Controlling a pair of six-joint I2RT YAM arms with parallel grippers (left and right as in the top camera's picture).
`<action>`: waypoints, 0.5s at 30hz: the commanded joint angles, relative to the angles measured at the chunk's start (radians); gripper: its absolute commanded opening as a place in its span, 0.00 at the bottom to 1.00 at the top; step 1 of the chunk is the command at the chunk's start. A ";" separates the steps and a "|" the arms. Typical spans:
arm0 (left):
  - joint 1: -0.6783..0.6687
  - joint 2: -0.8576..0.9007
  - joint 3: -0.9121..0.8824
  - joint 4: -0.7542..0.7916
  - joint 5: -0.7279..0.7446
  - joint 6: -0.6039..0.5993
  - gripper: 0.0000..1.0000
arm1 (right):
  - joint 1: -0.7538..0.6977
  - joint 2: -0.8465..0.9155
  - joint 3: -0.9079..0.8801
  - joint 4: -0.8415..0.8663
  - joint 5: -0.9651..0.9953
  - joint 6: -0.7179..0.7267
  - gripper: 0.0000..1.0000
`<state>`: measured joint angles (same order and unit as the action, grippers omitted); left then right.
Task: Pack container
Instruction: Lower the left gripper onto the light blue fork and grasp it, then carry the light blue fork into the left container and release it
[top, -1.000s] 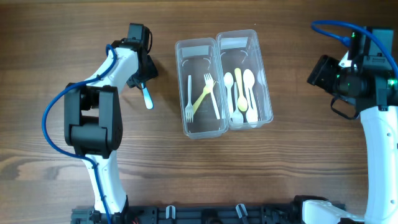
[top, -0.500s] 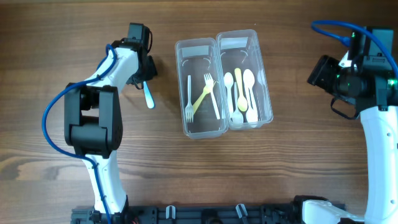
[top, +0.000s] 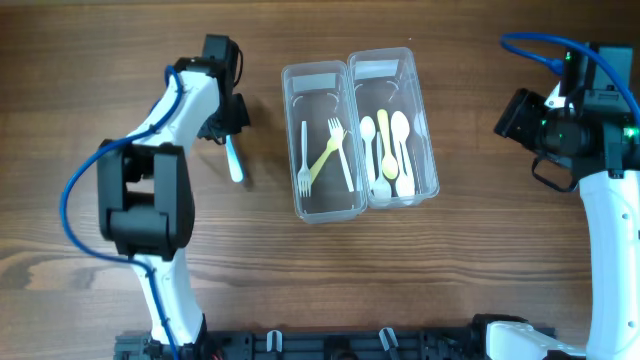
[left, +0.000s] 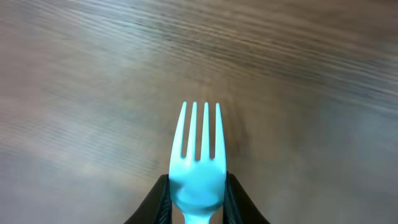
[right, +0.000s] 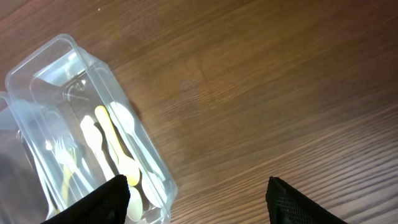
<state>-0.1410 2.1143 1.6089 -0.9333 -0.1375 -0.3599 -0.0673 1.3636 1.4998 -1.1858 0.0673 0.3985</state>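
Two clear plastic containers stand side by side mid-table. The left container (top: 294, 140) holds white and yellow forks. The right container (top: 428, 140) holds white and yellow spoons and also shows in the right wrist view (right: 37, 74). My left gripper (top: 228, 132) is left of the containers, shut on a light blue fork (top: 234, 162). In the left wrist view the blue fork (left: 199, 162) sits between the jaws (left: 198, 193), tines pointing away over bare wood. My right gripper (right: 199, 202) is open and empty, right of the containers.
Brown wooden table (top: 480, 260) all around. A black rail runs along the front edge (top: 330, 345). The right arm base (top: 600, 230) stands at the right side.
My left gripper has shifted slightly and turned the blue fork; its free end now sits a little further toward the front of the table. The right arm has not moved.
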 joint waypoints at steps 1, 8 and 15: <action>-0.036 -0.165 0.050 -0.043 0.030 0.016 0.09 | -0.005 0.005 -0.003 0.003 -0.015 -0.006 0.70; -0.163 -0.343 0.050 -0.056 0.179 0.005 0.04 | -0.005 0.005 -0.003 0.003 -0.015 -0.006 0.70; -0.346 -0.384 0.050 -0.044 0.169 -0.036 0.04 | -0.005 0.005 -0.003 0.003 -0.015 -0.006 0.70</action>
<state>-0.4103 1.7321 1.6459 -0.9810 0.0074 -0.3588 -0.0673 1.3636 1.4998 -1.1862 0.0673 0.3985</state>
